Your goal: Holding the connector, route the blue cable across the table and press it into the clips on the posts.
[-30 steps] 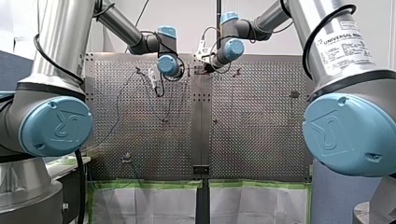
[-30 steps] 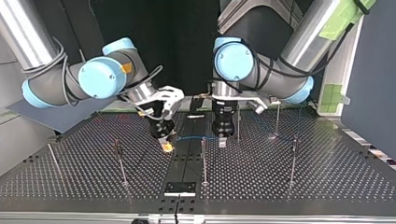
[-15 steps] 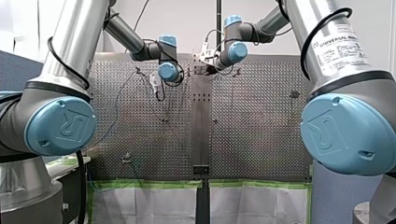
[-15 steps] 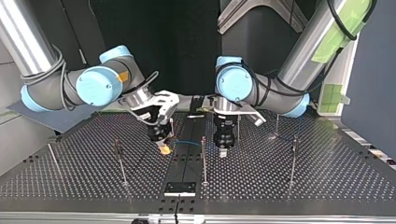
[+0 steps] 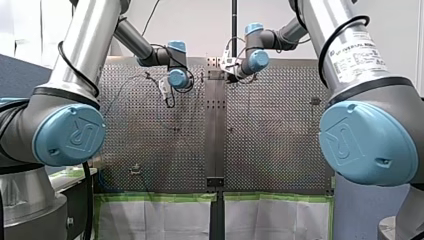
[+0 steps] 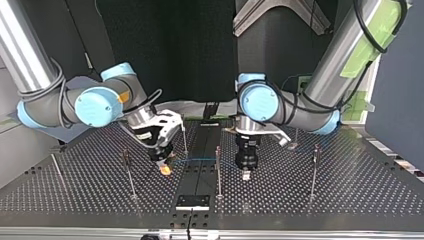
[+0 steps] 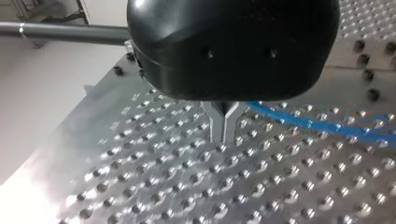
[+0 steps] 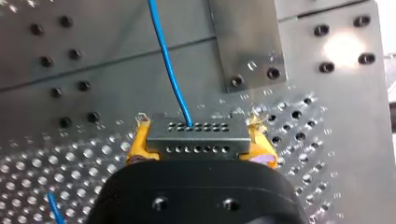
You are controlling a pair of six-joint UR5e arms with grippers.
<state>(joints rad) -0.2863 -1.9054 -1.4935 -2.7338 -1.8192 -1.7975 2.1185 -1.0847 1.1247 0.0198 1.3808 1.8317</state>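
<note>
In the right wrist view my right gripper (image 8: 198, 145) is shut on a grey connector block (image 8: 196, 138), held between yellow pads (image 8: 137, 145). The blue cable (image 8: 169, 70) leaves the block's face and runs ahead over the plate. In the top view that gripper (image 6: 164, 169) hangs low at the left of centre. The cable (image 6: 200, 160) stretches from it past a thin post (image 6: 218, 172) toward my left gripper (image 6: 246, 173). The left wrist view shows my left gripper (image 7: 223, 130) with metal fingers (image 7: 215, 122) shut and nothing between the tips. The cable (image 7: 317, 125) passes beside them.
Several thin posts stand on the perforated table (image 6: 350, 195), among them one (image 6: 128, 175) at the top view's left and one (image 6: 314, 170) at its right. A black plate (image 6: 192, 201) sits on the centre strip near the front edge.
Both grippers have come toward the top view's near edge and dropped lower. My right gripper has also shifted to that view's left with the connector, drawing the cable out.
</note>
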